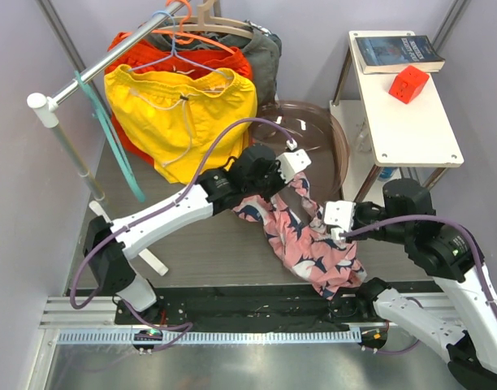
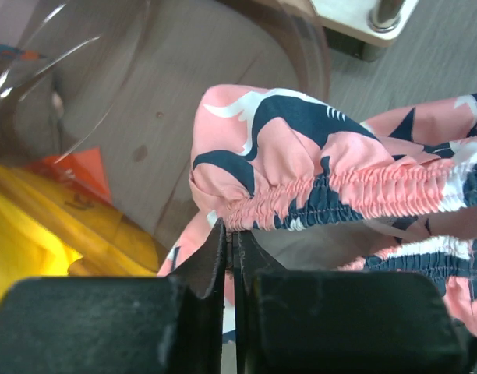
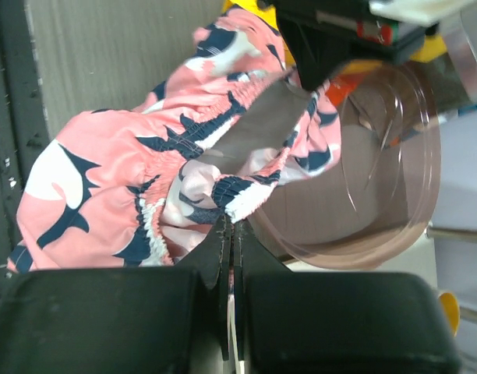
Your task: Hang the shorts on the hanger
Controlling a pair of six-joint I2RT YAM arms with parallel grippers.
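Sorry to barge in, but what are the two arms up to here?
Both arms are handling the pink shark-print shorts. The left tool is shut on the elastic waistband, and the right tool is pinched on another stretch of it, so the shorts are bunched between them. The teal hanger hangs from the rail at the far left, apart from the shorts, so they are not yet on it.
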